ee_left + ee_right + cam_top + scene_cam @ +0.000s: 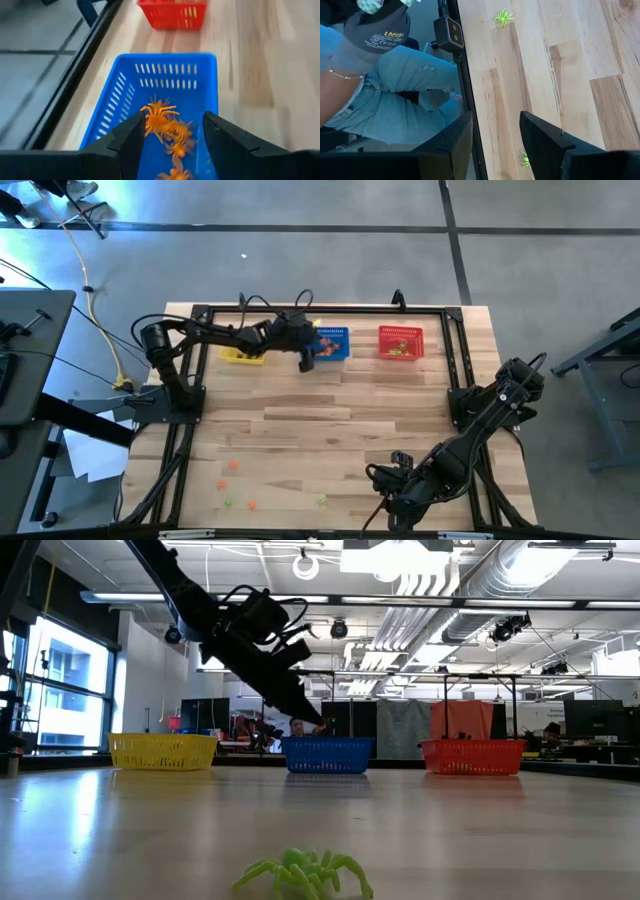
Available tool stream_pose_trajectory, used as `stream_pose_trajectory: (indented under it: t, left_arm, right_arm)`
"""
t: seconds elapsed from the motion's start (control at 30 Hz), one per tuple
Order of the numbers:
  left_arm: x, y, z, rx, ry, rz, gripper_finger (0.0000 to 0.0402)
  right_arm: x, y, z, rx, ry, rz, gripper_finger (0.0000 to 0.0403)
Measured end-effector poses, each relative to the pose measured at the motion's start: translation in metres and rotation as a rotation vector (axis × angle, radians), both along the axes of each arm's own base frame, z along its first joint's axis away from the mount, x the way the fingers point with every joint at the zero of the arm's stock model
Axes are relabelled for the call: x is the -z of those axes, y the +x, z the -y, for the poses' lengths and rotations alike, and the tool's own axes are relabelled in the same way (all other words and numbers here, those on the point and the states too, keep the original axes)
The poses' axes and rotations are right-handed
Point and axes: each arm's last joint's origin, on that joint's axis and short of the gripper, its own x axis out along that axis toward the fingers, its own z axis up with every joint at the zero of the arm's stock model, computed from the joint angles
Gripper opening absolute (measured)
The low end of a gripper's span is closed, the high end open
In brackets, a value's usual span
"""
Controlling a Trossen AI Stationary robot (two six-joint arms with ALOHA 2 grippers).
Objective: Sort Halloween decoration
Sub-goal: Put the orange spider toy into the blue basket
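Left gripper [172, 145] hangs open and empty over the blue basket [172, 75], right above its orange spiders [167, 130], apparently sorting by colour.

Left gripper [306, 360] extended far forward, fingers apart; right gripper [398, 480] higher, parted.

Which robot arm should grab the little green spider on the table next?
Probably the right: its open, empty gripper hangs by the front edge, nearest the light green plastic spider. The left gripper is far off over the blue mesh basket.

Pale matt wood table [300, 440], perforated glossy plastic blue basket [125, 90]
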Motion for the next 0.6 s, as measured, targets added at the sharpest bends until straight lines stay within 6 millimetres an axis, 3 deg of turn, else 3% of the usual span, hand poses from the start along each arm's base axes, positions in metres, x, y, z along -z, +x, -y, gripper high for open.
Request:
stream_pose_trajectory:
  t: [0.3, 0.6]
  left_arm:
    - [0.006, 0.002, 0.014, 0.098, 0.325, -0.218, 0.0186]
    - [0.005, 0.003, 0.018, 0.041, 0.266, -0.19, 0.0186]
  right_arm:
    - [0.0, 0.0, 0.0, 0.0, 0.0, 0.0, 0.016]
    - [0.0, 0.0, 0.0, 0.0, 0.0, 0.0, 0.016]
